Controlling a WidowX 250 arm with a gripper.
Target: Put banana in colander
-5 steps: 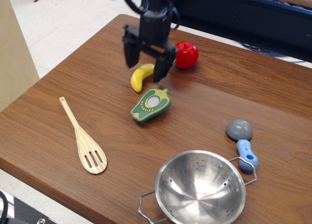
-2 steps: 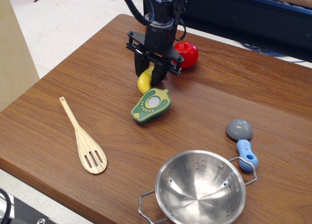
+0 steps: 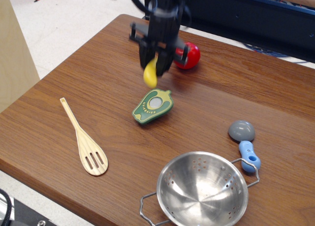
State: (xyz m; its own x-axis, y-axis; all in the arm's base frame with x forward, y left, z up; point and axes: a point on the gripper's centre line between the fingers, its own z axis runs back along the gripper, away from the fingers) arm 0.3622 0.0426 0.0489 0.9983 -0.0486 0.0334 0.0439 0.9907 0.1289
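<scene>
Brown wooden tabletop fills the view, with pale floor beyond its far edge. Half a second ago the black robot gripper sat low with its fingers around the small bright-yellow curved plastic banana, which lay on the wood; now the gripper has risen, clamped on the banana's upper end, so the fruit hangs clear of the table above and just behind the green-and-yellow toy avocado half. The grasp appears to have held. The shiny round stainless-steel colander with wire loop handles sits empty, well apart toward the near edge from the avocado, so the carry and the release are not yet done.
</scene>
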